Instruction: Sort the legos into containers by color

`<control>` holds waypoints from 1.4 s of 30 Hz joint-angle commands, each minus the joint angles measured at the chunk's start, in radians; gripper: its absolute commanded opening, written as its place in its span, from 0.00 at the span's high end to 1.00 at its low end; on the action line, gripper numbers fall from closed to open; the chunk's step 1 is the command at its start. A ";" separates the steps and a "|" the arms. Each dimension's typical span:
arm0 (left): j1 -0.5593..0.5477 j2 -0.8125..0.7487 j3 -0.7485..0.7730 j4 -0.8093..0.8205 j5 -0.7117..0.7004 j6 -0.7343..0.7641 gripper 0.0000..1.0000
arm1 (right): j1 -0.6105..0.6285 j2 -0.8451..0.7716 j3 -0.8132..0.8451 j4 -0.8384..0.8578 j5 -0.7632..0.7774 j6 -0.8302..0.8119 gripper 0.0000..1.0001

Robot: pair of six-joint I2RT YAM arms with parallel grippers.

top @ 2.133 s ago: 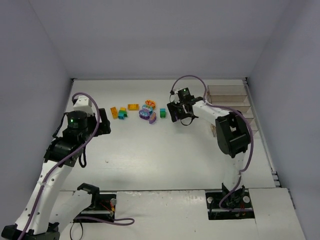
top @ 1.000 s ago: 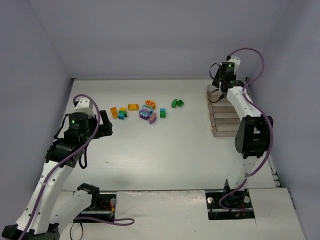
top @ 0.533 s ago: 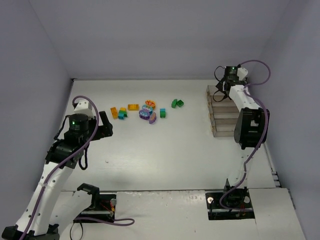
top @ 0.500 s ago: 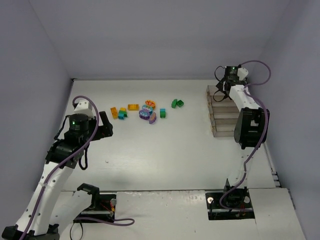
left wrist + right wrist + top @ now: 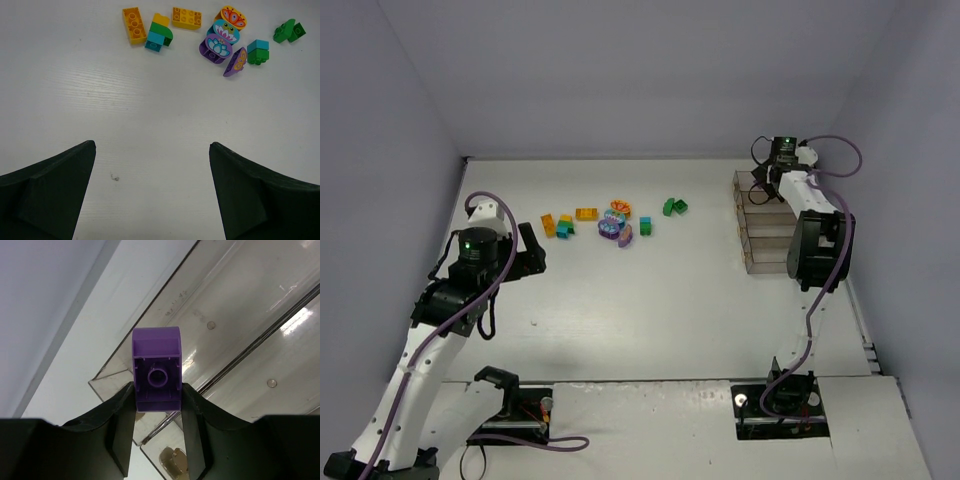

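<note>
While your right gripper (image 5: 157, 392) clamps a purple lego (image 5: 157, 357) over the containers (image 5: 240, 300), your left gripper (image 5: 151, 146) hangs released above the worktop (image 5: 150, 115).

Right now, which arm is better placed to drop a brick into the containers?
The right: the right tool grips a purple brick over the containers; the left tool is open, empty, near the loose bricks.

Clear glossy plastic containers (image 5: 240, 305), smooth purple lego (image 5: 156, 369)
</note>
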 commanded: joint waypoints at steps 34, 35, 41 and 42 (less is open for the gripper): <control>-0.003 0.038 0.069 -0.001 0.003 -0.009 0.11 | 0.628 -0.336 -0.272 0.100 0.011 -0.327 0.43; -0.003 0.037 0.072 -0.006 0.003 -0.013 0.11 | 0.650 -0.308 -0.268 0.095 0.034 -0.261 0.42; -0.001 0.003 0.077 -0.061 0.000 -0.022 0.11 | 0.754 -0.149 -0.124 0.023 0.142 -0.178 0.39; -0.003 -0.009 0.075 -0.073 -0.003 -0.023 0.11 | 0.759 -0.130 -0.108 0.017 0.145 -0.158 0.39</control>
